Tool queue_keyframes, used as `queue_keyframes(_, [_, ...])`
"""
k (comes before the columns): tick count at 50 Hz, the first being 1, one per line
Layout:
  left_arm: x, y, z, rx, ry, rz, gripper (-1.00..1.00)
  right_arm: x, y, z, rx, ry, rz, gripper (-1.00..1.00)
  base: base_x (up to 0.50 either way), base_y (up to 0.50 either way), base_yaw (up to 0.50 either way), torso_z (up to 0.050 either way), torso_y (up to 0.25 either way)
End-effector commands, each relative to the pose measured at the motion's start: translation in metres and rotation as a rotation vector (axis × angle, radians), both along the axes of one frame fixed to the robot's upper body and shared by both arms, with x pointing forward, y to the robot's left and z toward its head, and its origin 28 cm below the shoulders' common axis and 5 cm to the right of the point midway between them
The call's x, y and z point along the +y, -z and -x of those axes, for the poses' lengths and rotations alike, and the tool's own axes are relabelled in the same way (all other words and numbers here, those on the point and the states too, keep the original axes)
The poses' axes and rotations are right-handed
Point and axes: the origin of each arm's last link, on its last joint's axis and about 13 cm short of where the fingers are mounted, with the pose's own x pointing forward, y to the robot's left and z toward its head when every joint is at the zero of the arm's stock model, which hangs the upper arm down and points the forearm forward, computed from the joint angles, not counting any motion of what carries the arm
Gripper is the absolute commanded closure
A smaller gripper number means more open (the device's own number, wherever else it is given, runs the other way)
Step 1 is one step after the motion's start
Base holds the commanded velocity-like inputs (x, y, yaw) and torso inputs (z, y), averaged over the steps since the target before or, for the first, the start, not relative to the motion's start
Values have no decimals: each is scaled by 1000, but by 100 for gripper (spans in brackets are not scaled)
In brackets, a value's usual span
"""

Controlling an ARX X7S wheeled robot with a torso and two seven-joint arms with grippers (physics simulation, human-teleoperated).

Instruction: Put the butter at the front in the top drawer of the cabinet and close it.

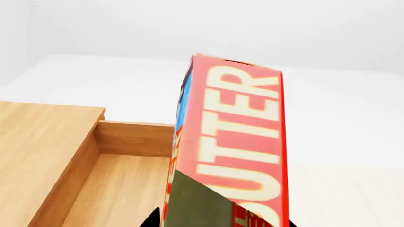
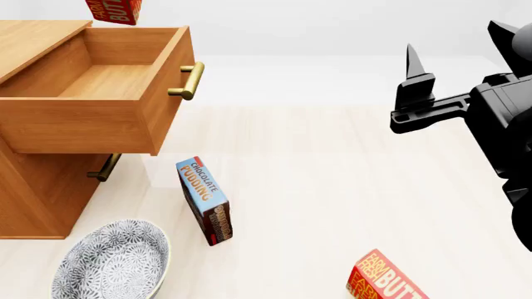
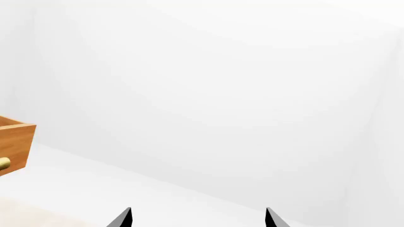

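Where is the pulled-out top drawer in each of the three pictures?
Left wrist view: the top drawer fills the lower left, open and empty, behind the butter.
Head view: it sticks out of the cabinet at the upper left, brass handle on its front.
Right wrist view: only its front corner shows at the left edge.
Shared landmark: the drawer's light wooden front wall.

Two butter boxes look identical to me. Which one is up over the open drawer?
The butter box at the head view's top edge, above the top drawer; the other butter box sits on the floor.
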Motion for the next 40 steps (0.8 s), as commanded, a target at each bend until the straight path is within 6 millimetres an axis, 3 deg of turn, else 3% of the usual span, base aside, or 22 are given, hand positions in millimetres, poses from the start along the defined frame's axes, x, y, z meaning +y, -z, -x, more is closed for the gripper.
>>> queue_keyframes(1, [13, 4, -13, 10, -159, 79, 100, 0, 4, 0, 4, -22, 4, -100, 0, 0, 0, 0, 0])
queue_keyframes(16, [8, 31, -36, -26, -288, 135, 100, 2, 11, 0, 14, -53, 6, -100, 0, 0, 0, 1, 1])
queue_keyframes(40, [4, 78, -57, 0, -293, 130, 100, 3, 16, 5, 23, -72, 5, -100, 0, 0, 0, 0, 1])
